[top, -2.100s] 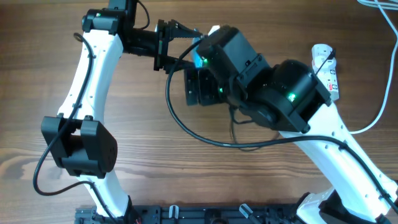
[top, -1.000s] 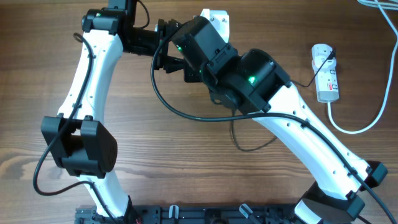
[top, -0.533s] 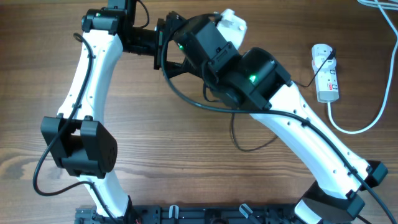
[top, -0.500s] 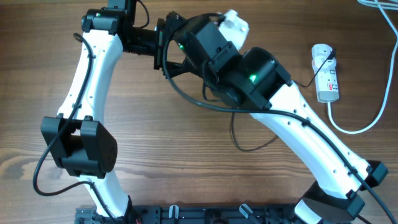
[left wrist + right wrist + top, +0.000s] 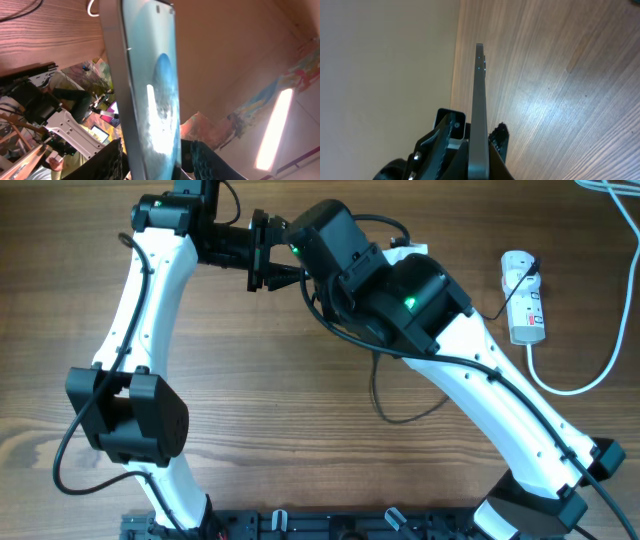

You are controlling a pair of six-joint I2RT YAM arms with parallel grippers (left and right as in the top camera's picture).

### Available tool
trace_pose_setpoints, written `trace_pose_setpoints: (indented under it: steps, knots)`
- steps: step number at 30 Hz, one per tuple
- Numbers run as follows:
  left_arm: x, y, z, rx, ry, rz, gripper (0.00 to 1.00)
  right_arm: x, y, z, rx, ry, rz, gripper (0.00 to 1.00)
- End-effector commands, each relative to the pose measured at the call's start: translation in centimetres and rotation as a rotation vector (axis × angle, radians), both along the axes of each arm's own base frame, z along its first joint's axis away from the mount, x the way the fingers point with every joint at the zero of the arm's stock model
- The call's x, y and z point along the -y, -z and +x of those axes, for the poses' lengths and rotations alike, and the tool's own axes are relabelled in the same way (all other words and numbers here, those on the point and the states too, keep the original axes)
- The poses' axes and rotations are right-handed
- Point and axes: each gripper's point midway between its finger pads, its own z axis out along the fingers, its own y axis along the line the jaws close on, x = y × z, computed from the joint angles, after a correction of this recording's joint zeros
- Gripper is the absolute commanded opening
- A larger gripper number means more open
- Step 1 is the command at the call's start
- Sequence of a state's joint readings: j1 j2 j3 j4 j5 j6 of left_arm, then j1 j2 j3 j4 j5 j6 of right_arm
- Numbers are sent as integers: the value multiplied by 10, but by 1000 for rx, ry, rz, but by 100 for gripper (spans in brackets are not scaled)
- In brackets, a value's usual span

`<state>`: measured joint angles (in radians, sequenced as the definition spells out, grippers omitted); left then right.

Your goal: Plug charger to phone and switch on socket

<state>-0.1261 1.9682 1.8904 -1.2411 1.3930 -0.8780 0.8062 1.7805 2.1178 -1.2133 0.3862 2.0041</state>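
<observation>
The phone (image 5: 150, 95) is held up in the air between the two arms, its cyan screen tilted past the left wrist camera. In the right wrist view the phone (image 5: 479, 95) shows edge-on, and my right gripper (image 5: 474, 126) is shut on its lower end. My left gripper (image 5: 155, 150) straddles the same phone with a gap at one finger (image 5: 200, 157). From overhead the phone is hidden under the right wrist, where the left gripper (image 5: 280, 268) meets it. The charger (image 5: 400, 415), a thin black cable, loops across the table toward the socket (image 5: 525, 305). Its connector tip is hidden.
A thick white cord (image 5: 595, 375) curves from the socket along the right edge of the table. The right arm (image 5: 470, 390) stretches diagonally over the middle of the table. A black rail (image 5: 330, 525) lies along the front edge.
The right wrist has turned, swinging its white part from the top round to the right. The cable loop under it has been drawn up. The left arm has stayed put.
</observation>
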Motion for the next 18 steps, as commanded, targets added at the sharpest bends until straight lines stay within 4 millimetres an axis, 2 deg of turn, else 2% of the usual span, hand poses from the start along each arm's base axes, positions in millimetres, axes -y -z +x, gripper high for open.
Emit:
trace_pose_setpoints:
  steps: [1,5,9,16,18]
  knots:
    - [0,-22,-8,53,7,-25,43,10,-22,-1,42,69,72,4]
    - [0,-22,-8,52,7,-25,38,11,-23,0,51,76,69,4]
    - [0,-22,-8,52,7,-25,29,10,-23,0,50,74,72,4]
    - [0,-22,-8,52,7,-26,18,2,-24,-1,38,45,107,5]
    - [0,-22,-8,52,7,-26,12,-2,-23,-4,21,25,121,5]
